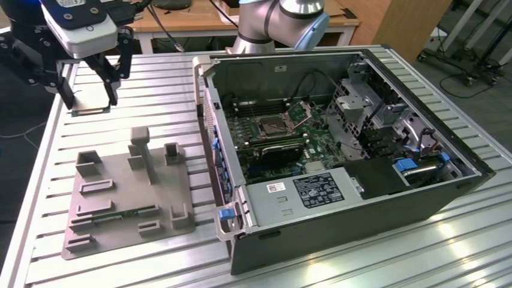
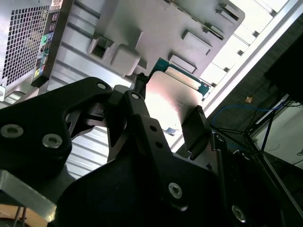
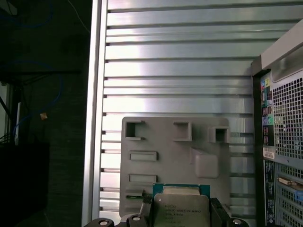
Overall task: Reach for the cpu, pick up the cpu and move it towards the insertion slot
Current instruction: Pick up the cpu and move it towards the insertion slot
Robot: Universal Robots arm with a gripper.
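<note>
My gripper (image 1: 90,103) hangs over the slatted table at the far end of the exterior view's left, shut on the cpu (image 1: 90,110). The cpu is a flat square chip with a silvery top and a green rim, pinched by its two opposite edges. In both wrist views it sits level between the black fingers (image 2: 196,124), well above the grey fixture plate: cpu (image 2: 173,97), cpu (image 3: 181,208). The insertion slot (image 1: 272,125), a dark square framed in silver with its hinged plate raised, lies on the motherboard inside the open computer case, far to the exterior view's right of the gripper.
The grey fixture plate (image 1: 128,186) with upright holders lies on the table below the gripper, a green memory stick (image 1: 120,214) lying in it. The open computer case (image 1: 448,150) has tall walls round the motherboard. The arm's base (image 1: 276,24) stands behind it.
</note>
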